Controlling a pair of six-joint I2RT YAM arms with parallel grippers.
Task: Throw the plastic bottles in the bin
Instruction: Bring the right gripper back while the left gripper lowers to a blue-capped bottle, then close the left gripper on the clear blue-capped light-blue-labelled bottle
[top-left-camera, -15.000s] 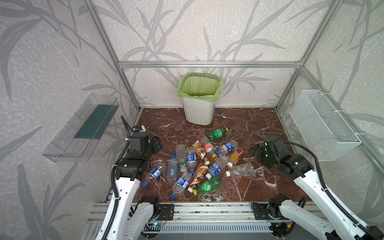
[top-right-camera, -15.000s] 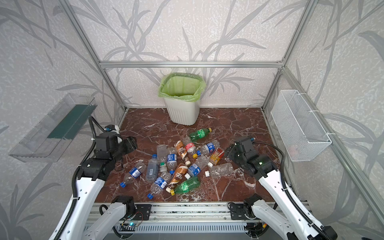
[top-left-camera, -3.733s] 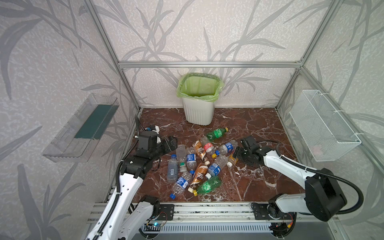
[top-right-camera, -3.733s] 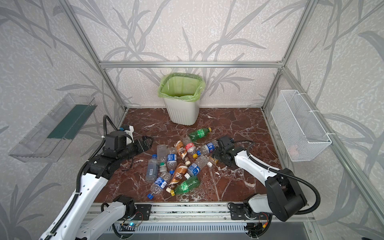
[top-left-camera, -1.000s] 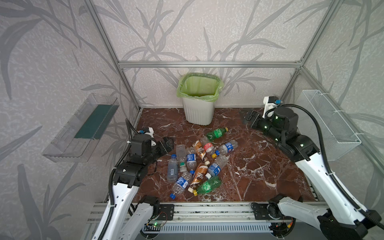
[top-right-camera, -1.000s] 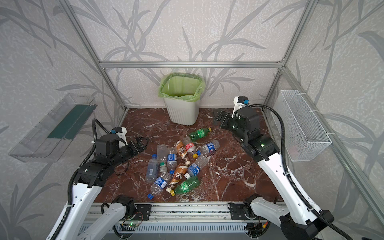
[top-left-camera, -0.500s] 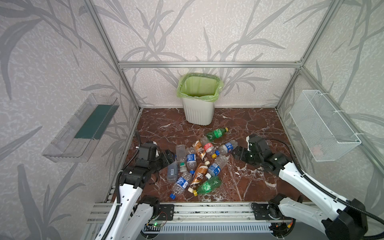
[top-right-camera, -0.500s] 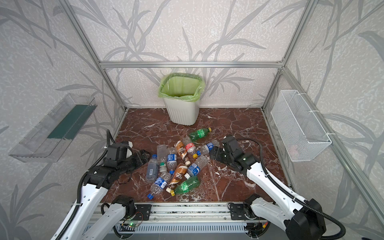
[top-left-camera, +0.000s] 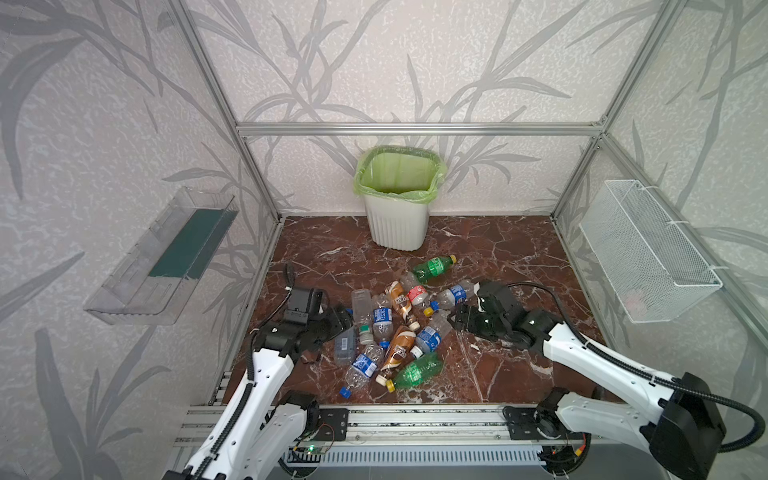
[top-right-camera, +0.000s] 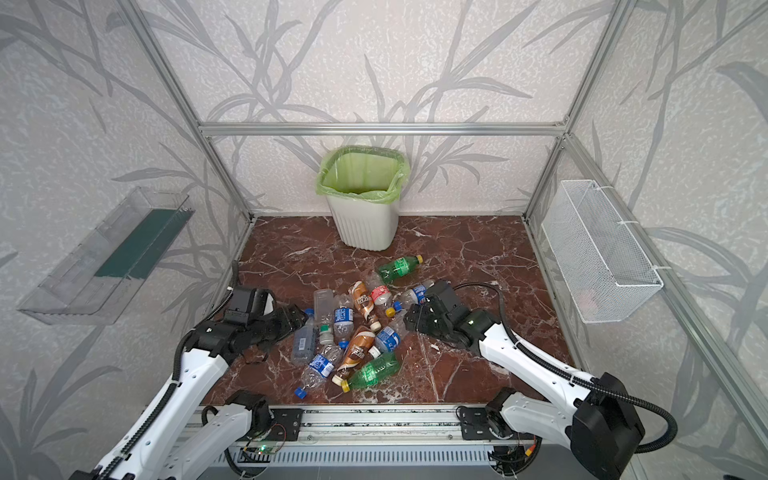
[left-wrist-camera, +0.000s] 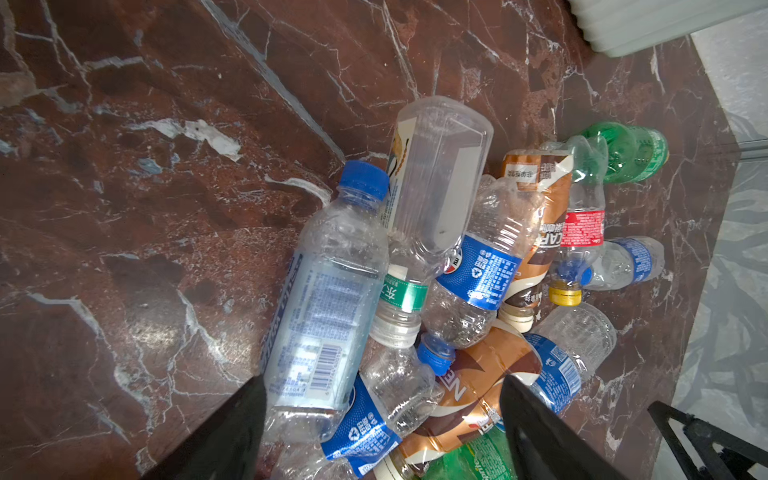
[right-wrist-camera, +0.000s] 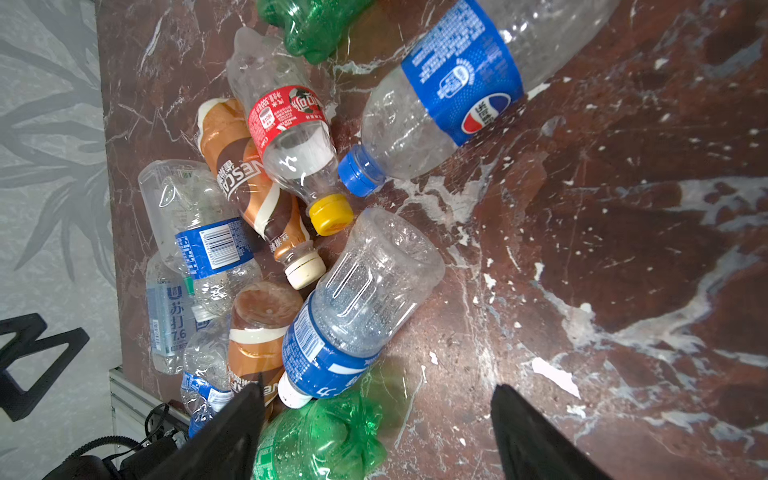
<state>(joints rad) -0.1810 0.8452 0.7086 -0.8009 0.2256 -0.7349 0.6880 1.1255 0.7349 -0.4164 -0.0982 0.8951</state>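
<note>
Many plastic bottles (top-left-camera: 382, 320) — outside bin (top-left-camera: 397, 224)

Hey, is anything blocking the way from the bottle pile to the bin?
Nothing visible does. Only bare marble floor lies between the nearest green bottle and the white bin, whose lined mouth is open.

Walls (top-left-camera: 415, 62) papered pale grey, darker leaf pattern printed. Floor (top-left-camera: 498, 249) laid in red-brown marble, white veins. Aluminium frame (top-left-camera: 415, 129) fitted along corners. 1 clear tray (top-left-camera: 137, 286) mounted on side wall, 1 white wire basket (top-left-camera: 648, 257) hung opposite. Scene evenly lit.
</note>
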